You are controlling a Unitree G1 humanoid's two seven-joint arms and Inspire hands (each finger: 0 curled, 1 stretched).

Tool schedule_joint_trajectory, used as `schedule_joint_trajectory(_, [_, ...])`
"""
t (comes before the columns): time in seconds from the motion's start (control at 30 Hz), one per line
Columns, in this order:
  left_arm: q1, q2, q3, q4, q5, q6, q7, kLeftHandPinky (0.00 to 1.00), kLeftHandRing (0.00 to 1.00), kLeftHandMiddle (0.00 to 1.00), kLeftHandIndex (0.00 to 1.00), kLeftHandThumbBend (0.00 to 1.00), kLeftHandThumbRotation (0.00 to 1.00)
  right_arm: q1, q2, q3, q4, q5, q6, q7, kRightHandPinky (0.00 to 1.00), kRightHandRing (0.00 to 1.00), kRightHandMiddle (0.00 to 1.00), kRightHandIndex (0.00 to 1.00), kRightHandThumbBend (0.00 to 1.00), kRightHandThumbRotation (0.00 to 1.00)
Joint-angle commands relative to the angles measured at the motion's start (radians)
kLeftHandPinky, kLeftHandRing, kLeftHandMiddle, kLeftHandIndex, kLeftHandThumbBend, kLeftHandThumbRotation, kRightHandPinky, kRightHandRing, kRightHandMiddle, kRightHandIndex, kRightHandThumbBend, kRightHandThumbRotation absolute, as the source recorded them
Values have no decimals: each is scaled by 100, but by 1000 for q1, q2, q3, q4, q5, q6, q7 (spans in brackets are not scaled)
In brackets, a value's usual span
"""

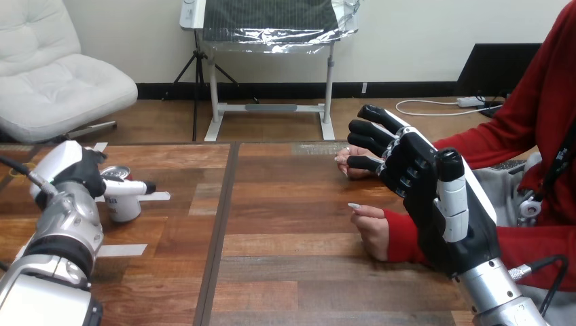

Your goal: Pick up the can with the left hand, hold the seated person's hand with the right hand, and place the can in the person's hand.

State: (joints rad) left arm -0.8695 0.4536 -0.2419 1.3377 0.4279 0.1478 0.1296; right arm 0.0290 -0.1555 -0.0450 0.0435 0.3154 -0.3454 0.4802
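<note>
A white can with a silver top stands on the wooden table at the left. My left hand is right beside it on its left, at the height of its top, and part of the hand lies across the can's near side. My right hand is raised above the table at the right, open, with nothing in it. The person's far hand rests on the table just left of my right hand's fingertips; I cannot tell if they touch. The person's near hand lies on the table below, apart from my hand.
Strips of white tape lie on the table, one just right of the can and one nearer to me. A dark seam runs down the tabletop between the can and the person's hands.
</note>
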Motion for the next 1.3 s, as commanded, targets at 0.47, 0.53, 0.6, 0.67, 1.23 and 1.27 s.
schedule_joint_trajectory(0.47, [-23, -9, 38, -20, -42, -26, -42, 69, 82, 87, 86, 78, 16, -40, 6, -10, -45, 8, -20, -6, 76, 85, 84, 86, 89, 100])
schedule_joint_trajectory(0.53, [-24, -9, 37, -19, -41, -23, -47, 68, 81, 86, 85, 78, 15, -40, 6, -10, -45, 8, -21, -6, 76, 85, 84, 86, 89, 100])
schedule_joint_trajectory(0.6, [-26, -9, 36, -19, -41, -21, -51, 67, 80, 85, 85, 77, 14, -40, 6, -10, -45, 8, -22, -7, 76, 85, 84, 86, 89, 100])
schedule_joint_trajectory(0.67, [-28, -10, 36, -18, -42, -16, -55, 67, 80, 85, 85, 77, 14, -40, 5, -10, -45, 8, -22, -5, 76, 85, 84, 86, 89, 100])
schedule_joint_trajectory(1.23, [-32, -11, 35, -17, -41, -8, -72, 65, 80, 86, 86, 76, 12, -35, 6, -10, -52, 11, -16, -7, 77, 86, 85, 86, 90, 100])
schedule_joint_trajectory(1.27, [-32, -11, 33, -17, -40, -8, -74, 65, 80, 86, 86, 76, 12, -35, 5, -9, -52, 11, -16, -6, 77, 86, 85, 86, 90, 100])
